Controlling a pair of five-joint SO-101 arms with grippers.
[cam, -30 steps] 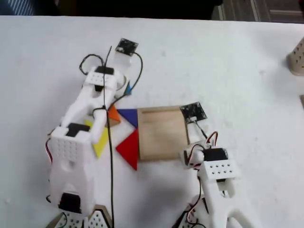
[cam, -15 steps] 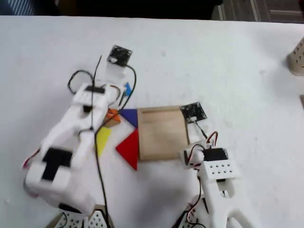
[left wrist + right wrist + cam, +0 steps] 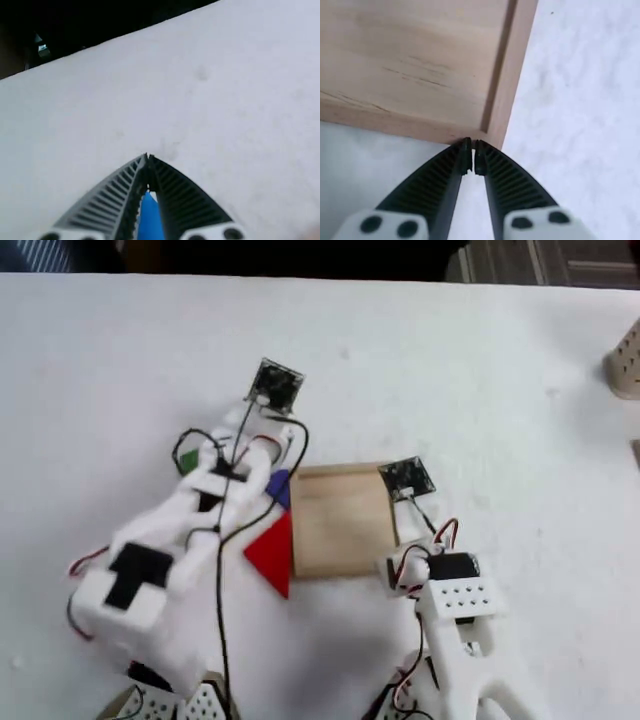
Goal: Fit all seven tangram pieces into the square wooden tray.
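The square wooden tray (image 3: 340, 471) lies mid-table with nothing in it. A red triangle (image 3: 272, 548) and a dark blue triangle (image 3: 281, 490) lie against its left side. A green piece (image 3: 187, 458) peeks out beside the left arm (image 3: 200, 510). My left gripper (image 3: 148, 159) is shut on a small light blue piece (image 3: 148, 217) and is tilted toward the table's far edge. My right gripper (image 3: 471, 146) is shut on nothing, its tips at the near right corner of the tray (image 3: 512, 75).
The left arm's body covers the table left of the tray and whatever lies under it. A pale perforated object (image 3: 626, 362) stands at the far right edge. Bare white table stretches behind and to the right of the tray.
The left arm swung over the pieces left of the tray with the light blue piece. It now hides the yellow and orange pieces and uncovers the green one. The right arm stayed still.
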